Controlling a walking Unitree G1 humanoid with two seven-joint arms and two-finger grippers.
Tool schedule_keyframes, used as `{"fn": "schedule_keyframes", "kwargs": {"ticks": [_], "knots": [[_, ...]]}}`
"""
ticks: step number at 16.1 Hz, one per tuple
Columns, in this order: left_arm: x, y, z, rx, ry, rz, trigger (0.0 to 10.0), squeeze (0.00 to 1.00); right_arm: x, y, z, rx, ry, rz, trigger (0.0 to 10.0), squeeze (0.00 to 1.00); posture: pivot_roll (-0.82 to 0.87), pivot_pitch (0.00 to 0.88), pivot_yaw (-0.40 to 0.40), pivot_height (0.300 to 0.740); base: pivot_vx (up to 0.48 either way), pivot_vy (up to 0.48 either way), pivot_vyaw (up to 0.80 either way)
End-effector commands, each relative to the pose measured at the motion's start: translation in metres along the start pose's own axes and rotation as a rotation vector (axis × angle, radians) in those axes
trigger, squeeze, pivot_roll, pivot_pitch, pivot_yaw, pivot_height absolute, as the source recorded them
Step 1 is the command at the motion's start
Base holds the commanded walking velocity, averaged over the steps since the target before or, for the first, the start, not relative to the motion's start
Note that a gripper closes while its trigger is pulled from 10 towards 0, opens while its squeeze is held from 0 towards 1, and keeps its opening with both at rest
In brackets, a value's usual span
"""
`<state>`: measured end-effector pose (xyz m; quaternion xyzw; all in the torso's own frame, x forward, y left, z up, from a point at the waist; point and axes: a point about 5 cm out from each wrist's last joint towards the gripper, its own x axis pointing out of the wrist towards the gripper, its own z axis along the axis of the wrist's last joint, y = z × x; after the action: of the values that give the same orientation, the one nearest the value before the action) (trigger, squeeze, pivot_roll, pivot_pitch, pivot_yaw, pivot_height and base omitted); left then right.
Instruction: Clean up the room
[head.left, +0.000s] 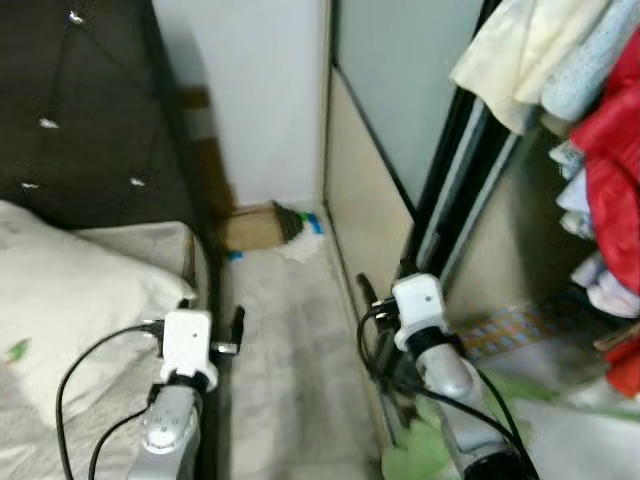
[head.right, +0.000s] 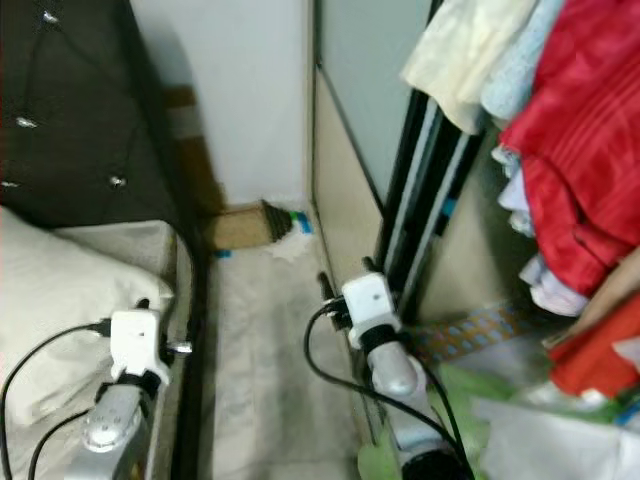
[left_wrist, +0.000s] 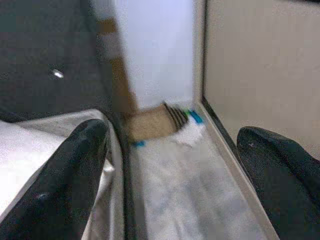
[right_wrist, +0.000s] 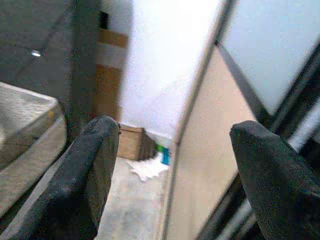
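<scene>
Left eye view: narrow floor aisle (head.left: 275, 340) between bed (head.left: 70, 300) and wardrobe door (head.left: 365, 200). Cleanup looks barely begun: white crumpled scrap (head.left: 300, 245), blue bits and a cardboard box (head.left: 250, 228) lie at the far wall. Left gripper (left_wrist: 175, 175) and right gripper (right_wrist: 170, 175) both have fingers wide, nothing held. Tight passage; bed frame and door edge close on both sides.

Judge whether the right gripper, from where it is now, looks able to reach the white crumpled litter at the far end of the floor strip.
Probably not yet: the right gripper is open, the white litter far ahead by the wall; nothing blocks the floor.
</scene>
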<state>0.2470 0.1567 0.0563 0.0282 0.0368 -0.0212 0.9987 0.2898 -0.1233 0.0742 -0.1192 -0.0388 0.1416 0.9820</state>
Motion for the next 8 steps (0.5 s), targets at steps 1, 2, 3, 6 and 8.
{"fn": "schedule_keyframes", "kwargs": {"ticks": [1, 2, 3, 6, 8], "knots": [[-0.0020, -0.0048, -0.0017, -0.023, 0.017, 0.001, 10.0, 0.00, -0.0024, -0.0057, -0.0020, -0.009, 0.008, -0.007, 10.0, 0.00, 0.11, 0.021, -0.015, 0.740, 0.000, 0.000, 0.80], [-0.0026, -0.0058, -0.0029, -0.049, 0.033, 0.007, 10.0, 0.00, -0.0021, -0.0062, -0.0019, -0.011, 0.008, -0.006, 10.0, 0.00, 0.11, 0.022, -0.018, 0.740, 0.000, 0.000, 0.80], [-0.0037, -0.0073, -0.0033, -0.060, 0.038, 0.007, 10.0, 0.00, -0.0012, -0.0076, -0.0015, -0.014, 0.007, -0.006, 10.0, 0.00, 0.11, 0.021, -0.020, 0.740, 0.000, 0.000, 0.80], [-0.0070, -0.0048, -0.0028, -0.061, 0.004, -0.044, 10.0, 0.00, -0.0010, -0.0099, -0.0008, -0.018, 0.005, -0.002, 10.0, 0.00, 0.11, 0.025, -0.027, 0.740, 0.000, 0.000, 0.80], [-0.0076, -0.0026, -0.0037, -0.057, 0.016, -0.020, 10.0, 0.00, -0.0015, -0.0100, -0.0012, -0.016, 0.006, 0.002, 10.0, 0.00, 0.11, 0.024, -0.030, 0.740, 0.000, 0.000, 0.80]]}}
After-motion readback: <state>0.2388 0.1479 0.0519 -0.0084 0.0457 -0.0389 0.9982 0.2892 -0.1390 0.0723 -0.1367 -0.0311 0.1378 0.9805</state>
